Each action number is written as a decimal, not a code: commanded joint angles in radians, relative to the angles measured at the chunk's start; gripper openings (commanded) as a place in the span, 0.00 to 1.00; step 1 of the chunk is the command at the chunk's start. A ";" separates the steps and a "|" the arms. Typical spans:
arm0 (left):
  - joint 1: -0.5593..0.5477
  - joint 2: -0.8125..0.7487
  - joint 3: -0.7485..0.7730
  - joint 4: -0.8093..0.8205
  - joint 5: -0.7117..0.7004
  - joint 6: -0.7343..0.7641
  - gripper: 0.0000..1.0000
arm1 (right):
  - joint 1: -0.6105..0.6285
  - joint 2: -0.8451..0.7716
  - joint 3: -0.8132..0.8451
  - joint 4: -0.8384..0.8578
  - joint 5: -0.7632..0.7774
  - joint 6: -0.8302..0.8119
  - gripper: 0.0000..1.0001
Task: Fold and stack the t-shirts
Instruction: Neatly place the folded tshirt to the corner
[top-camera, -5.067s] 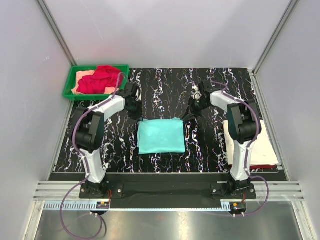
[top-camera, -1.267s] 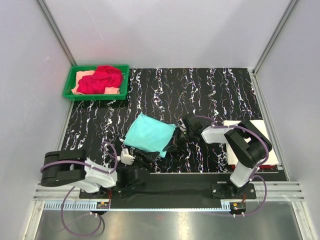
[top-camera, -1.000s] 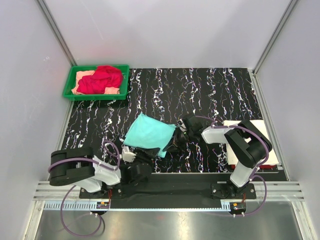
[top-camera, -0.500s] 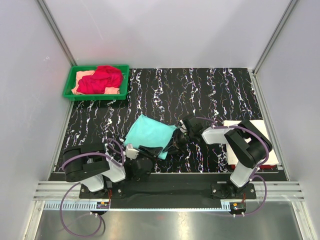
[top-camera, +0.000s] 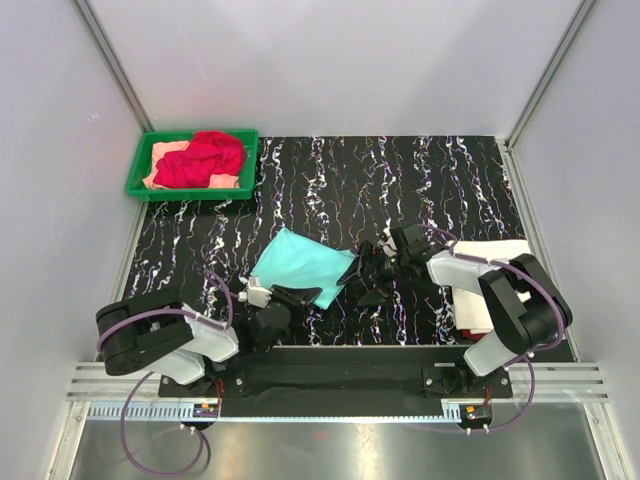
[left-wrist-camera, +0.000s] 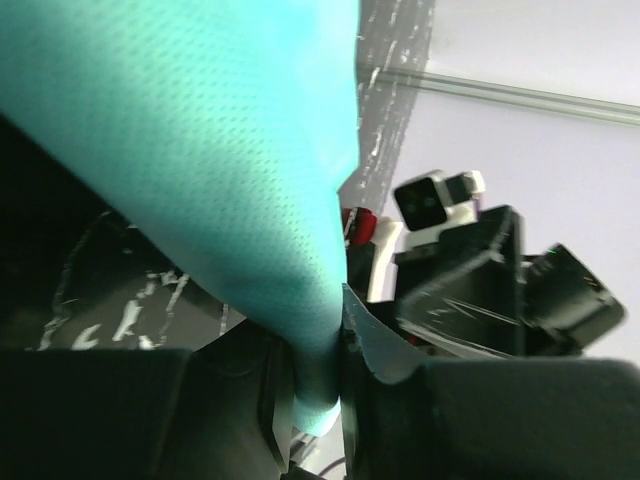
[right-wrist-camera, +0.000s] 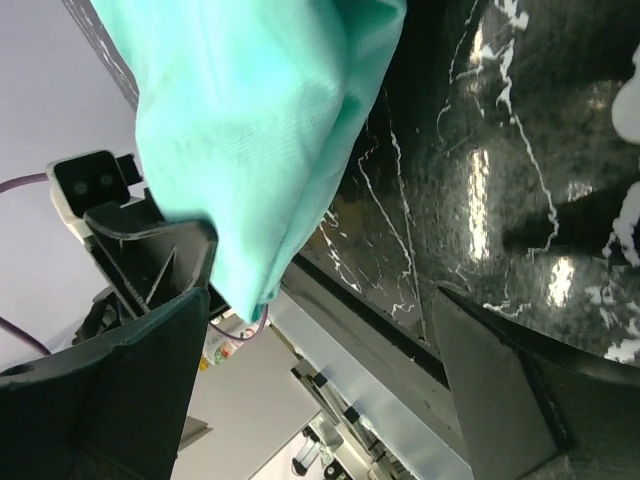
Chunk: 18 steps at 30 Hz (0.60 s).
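The left gripper is closed down narrow on the near corner of the mint-teal t-shirt. Its wrist view shows the cloth pinched between the two jaws and spreading up and away from them. The rest of the folded shirt lies on the black marbled table just ahead of this gripper, turned at an angle. The right gripper stands wide and holds nothing. Its fingers are spread well apart, the shirt's right corner hangs close beside one of them, and the bare table shows in the gap. A cream-white t-shirt lies behind the right gripper, under its arm. Well ahead and to the left of the left gripper, a green tray holds a red t-shirt heaped over a peach t-shirt.
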 joint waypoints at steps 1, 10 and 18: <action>0.022 -0.034 0.025 0.008 0.048 0.050 0.23 | 0.000 0.060 0.000 0.080 0.005 -0.028 1.00; 0.089 -0.142 0.015 -0.033 0.120 0.076 0.22 | -0.015 0.181 0.024 0.294 -0.021 0.070 1.00; 0.090 -0.195 0.017 -0.077 0.127 0.067 0.21 | -0.020 0.284 0.015 0.508 0.014 0.222 0.88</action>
